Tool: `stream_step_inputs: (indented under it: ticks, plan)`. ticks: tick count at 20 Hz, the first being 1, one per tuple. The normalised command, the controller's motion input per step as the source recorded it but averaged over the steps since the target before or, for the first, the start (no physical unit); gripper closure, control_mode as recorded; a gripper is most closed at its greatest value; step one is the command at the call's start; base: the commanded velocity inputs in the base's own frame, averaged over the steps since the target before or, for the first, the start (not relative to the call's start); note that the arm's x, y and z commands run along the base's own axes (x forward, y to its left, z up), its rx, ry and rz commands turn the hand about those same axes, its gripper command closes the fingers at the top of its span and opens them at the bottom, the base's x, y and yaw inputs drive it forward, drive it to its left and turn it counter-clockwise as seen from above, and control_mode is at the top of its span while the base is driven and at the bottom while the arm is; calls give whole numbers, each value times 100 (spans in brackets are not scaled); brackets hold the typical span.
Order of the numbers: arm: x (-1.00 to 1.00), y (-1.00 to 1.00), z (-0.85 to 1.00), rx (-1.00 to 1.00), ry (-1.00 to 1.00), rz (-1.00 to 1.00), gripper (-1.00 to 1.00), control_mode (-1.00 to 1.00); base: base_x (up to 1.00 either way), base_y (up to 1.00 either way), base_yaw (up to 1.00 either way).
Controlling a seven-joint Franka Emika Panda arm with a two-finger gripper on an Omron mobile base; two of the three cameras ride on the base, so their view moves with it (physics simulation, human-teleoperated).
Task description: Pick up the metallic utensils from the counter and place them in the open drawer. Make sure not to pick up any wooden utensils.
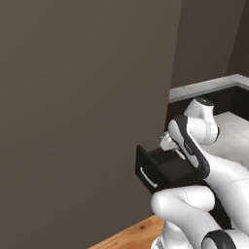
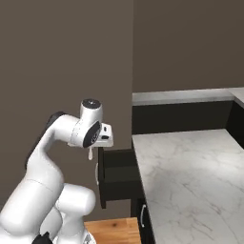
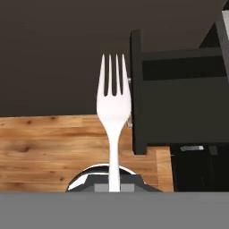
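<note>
A white fork, one of the metallic utensils, is clamped by its handle in my gripper, which is shut on it. In the right base view the fork hangs tines-down below the hand. The open drawer, a black box with a curved silver handle, juts out from under the counter. In the hand view the drawer lies just right of the fork, whose tines show against the dark brown wall beside the drawer's front. In the left base view the hand hovers at the drawer's top edge.
A tall dark brown wall panel stands close on the left of the drawer. Wooden floor lies below. A second grey worktop on black cabinets runs along the back.
</note>
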Motion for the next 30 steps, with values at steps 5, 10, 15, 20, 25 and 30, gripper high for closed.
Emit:
stream_step_inputs:
  ticks: [5, 10, 15, 20, 25, 30]
  plan:
    - [87, -14, -72, 0, 23, 0, 100, -100, 0, 0, 0]
    - [87, -21, -61, -1, 14, 0, 100, -100, 0, 0, 0]
    - [76, -15, -68, -4, 0, 0, 100, -100, 0, 0, 0]
    - [48, -2, -69, -5, -1, 0, 100, -100, 0, 0, 0]
    - [33, -1, -63, -3, -3, 0, 100, -100, 0, 0, 0]
    - [32, 0, -53, 0, 0, 0, 100, -100, 0, 0, 0]
